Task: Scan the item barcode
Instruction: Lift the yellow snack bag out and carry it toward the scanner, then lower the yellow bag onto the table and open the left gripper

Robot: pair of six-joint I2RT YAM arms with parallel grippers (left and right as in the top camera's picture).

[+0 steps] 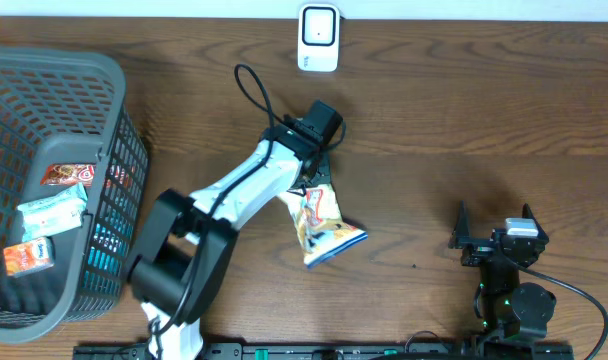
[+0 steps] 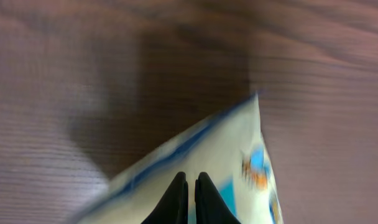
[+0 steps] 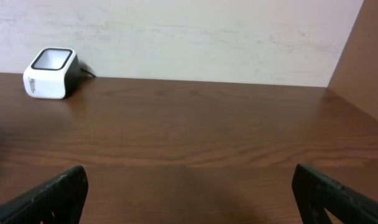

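Note:
A white snack bag [image 1: 325, 226] with blue and orange print hangs just above the table's middle, and my left gripper [image 1: 313, 186] is shut on its upper edge. In the left wrist view the two black fingers [image 2: 176, 200] are pinched together on the bag [image 2: 232, 149], with the wood of the table behind it. The white barcode scanner [image 1: 317, 38] stands at the far edge of the table, beyond the bag; it also shows in the right wrist view as the scanner [image 3: 49, 73] at the far left. My right gripper [image 1: 494, 235] rests at the front right, open, with nothing between its fingers [image 3: 64, 190].
A grey plastic basket [image 1: 94, 70] at the left holds several packaged items [image 1: 52, 212]. A black cable [image 1: 252, 90] loops over the table near the left arm. A pale wall [image 3: 189, 37] runs behind the table.

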